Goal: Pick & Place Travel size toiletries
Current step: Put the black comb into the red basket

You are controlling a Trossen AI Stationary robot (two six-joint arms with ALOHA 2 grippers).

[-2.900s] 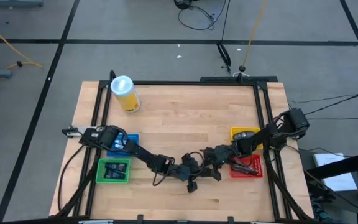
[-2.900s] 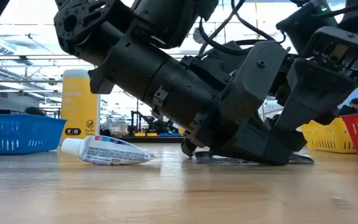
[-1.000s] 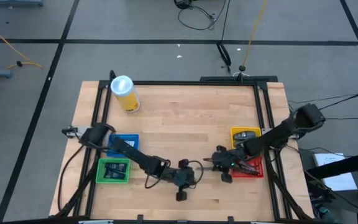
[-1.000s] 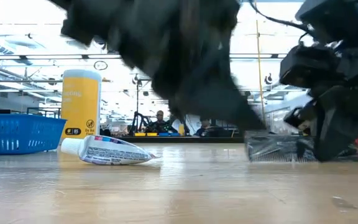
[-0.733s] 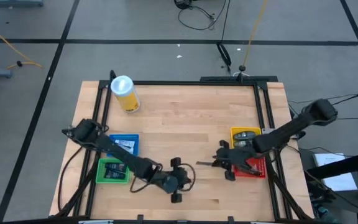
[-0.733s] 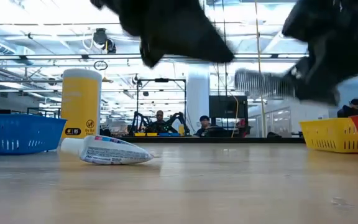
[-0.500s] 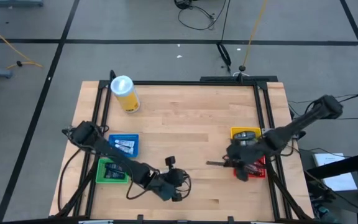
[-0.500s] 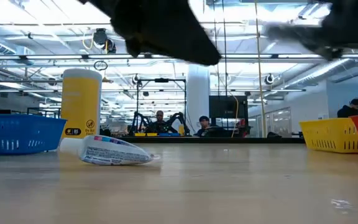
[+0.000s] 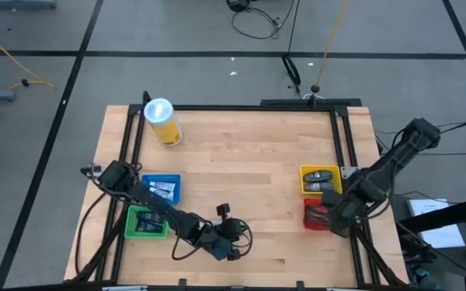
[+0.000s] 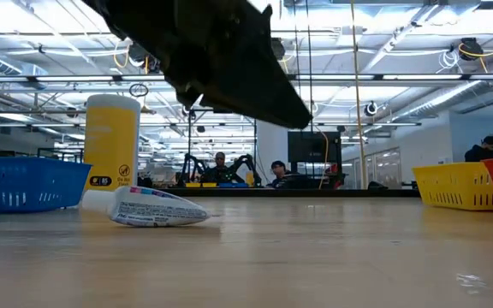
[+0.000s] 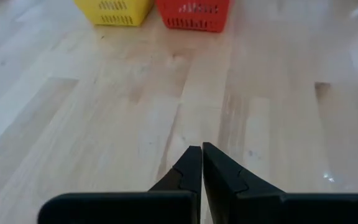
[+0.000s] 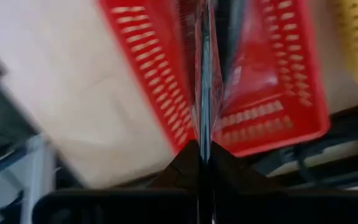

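The right arm reaches down from the table's right edge, its right gripper (image 9: 336, 215) poised over the red square mesh bin (image 9: 315, 216) at the near right of the pale wooden table (image 9: 249, 153). In the right wrist view its two dark fingers (image 12: 188, 163) are pressed together on a thin, silvery flat sachet (image 12: 204, 81), held edge-on and pointing into the red bin (image 12: 253, 74), where more dark packets lie.

The left arm stretches low along the table's near edge from the left side, past the blue square bin (image 9: 161, 188) and the green square bin (image 9: 147, 221), with the left gripper (image 9: 235, 249) near the middle front of the table. In the left wrist view its fingers (image 11: 191, 171) meet tip to tip with nothing between them, aimed across bare wood toward the yellow square bin (image 11: 114, 10) and the red bin (image 11: 194, 14).

A small white toothpaste-style tube (image 10: 148, 207) with a multicoloured printed label lies on its side on the table in the low view; the lettering is too small to read. Behind it stands a tall yellow cylinder with a white lid (image 10: 111, 150), carrying pale writing and a small dark label, neither legible. From above, white tubes lie in the blue bin, dark packets in the green, and dark oval pieces (image 9: 319, 175) in the yellow bin (image 9: 305, 184).
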